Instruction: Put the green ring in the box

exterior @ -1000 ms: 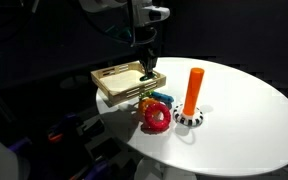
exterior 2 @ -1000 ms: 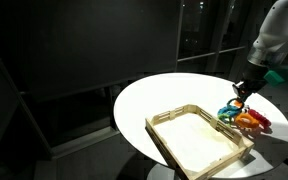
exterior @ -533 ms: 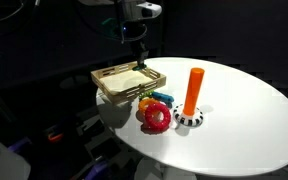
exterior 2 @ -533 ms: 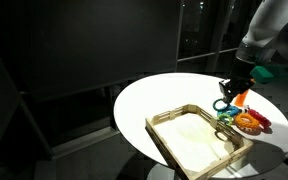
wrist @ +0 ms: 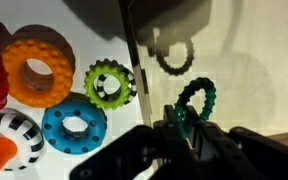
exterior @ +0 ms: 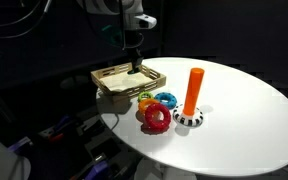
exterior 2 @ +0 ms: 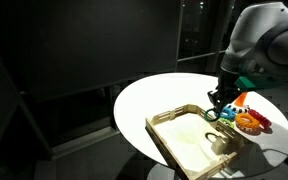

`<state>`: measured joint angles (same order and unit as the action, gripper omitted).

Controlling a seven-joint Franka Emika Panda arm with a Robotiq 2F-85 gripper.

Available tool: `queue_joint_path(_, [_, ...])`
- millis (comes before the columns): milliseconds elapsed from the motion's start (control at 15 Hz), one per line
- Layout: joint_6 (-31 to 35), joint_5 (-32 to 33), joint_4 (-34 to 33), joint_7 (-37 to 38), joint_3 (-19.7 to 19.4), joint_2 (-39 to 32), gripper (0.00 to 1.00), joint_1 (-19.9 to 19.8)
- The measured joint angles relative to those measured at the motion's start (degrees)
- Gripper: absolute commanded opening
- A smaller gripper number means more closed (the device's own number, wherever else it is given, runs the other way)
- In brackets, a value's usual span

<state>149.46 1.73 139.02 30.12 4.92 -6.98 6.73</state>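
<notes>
- green ring: dark and knobbly, pinched between the fingers of the gripper, low centre of the wrist view.
- It hangs over the box, right of the rim line. Its shadow falls on the box floor higher in the frame, so I judge it is in the air, not resting on the wood.
- Done: pick and carry. Left: lower or just release, then pull away clear of the rim.
- Both exterior views agree: gripper sits above the box.
- Other toys are on the table, outside the box:
  - Left of the wrist view: yellow-green ring, blue ring, orange ring.
  - Centre of an exterior view: red ring, orange peg.
- Fingertips are dark on dark, so the exact contact points on the green ring are unclear. Its lower part is hidden behind the fingers.
- The green ring is small but visible in the exterior views, but its height above the box floor can't be read.
- The red ring is cut off at the left edge of the wrist view. The striped base and the peg are only partly in frame at lower left.
- The box runs out of the wrist frame on the right.
- Surroundings beyond the table are black, nothing readable.
</notes>
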Motion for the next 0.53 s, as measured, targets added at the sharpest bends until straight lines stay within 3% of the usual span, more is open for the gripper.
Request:
queue_joint_path(267, [-0.9,-3.3,-2.7,-1.9,0.2,-4.3,0.06,1.3])
queue_joint_path(333, [-1.3,-3.7,-3.3,-2.2,0.2,-5.1,0.35,1.6])
queue_joint_path(533, [-2.3,-3.7,-4.9,-2.4,0.2,-7.2,0.54,2.2])
